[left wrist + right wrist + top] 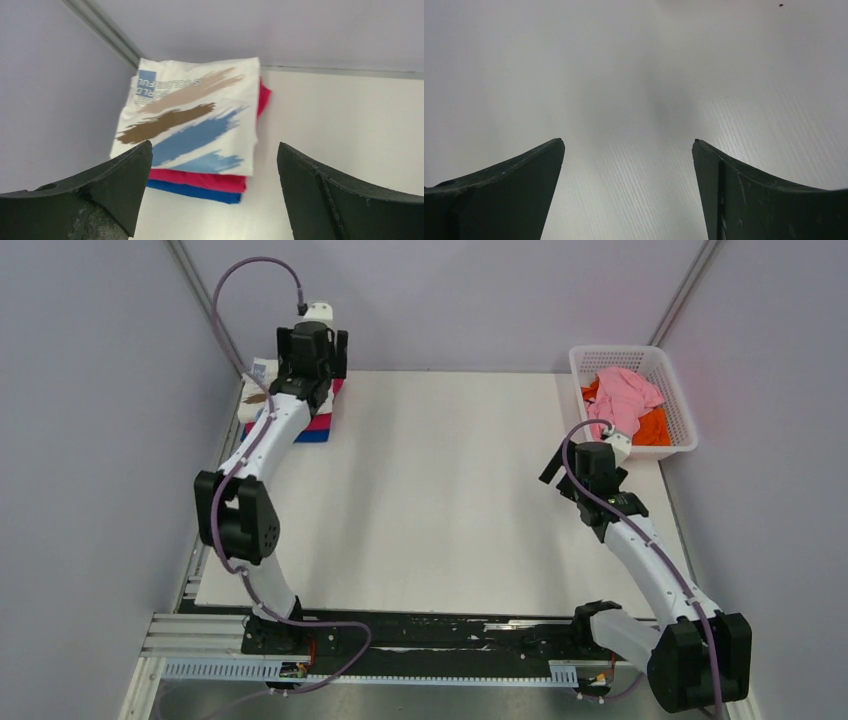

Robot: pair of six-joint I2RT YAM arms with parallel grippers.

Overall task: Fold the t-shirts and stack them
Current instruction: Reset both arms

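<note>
**Top view.** My left gripper (312, 348) hangs over the folded stack (318, 426) at the far left corner of the table (450, 500). The arm hides most of that stack. My right gripper (566, 478) hovers over bare table just short of the white basket (684, 410) at the far right corner. The basket holds a pale pink t-shirt (625, 392) heaped on an orange t-shirt (655, 426), both unfolded.

**Left wrist view.** The jaws are spread wide and grasp nothing. Below and ahead lie 3 folded shirts with edges roughly aligned. The white printed t-shirt (192, 117) is on top, the magenta t-shirt (200, 179) is under it, and the blue t-shirt (200, 191) is at the bottom. The pile sits close to the side wall.

**Right wrist view.** The jaws are spread wide with nothing between them. Only the table surface shows.

**Judgement.** I count 3 of 5 shirts stacked and 2 left. The coming move turns on the basket. It lies beyond and to the right of my right gripper, near it, and well apart from my left gripper across the table. The right arm is therefore the nearer one. The pink shirt lies uppermost, so I would expect to take it first. It is crumpled, and I can read no long axis in it.
</note>
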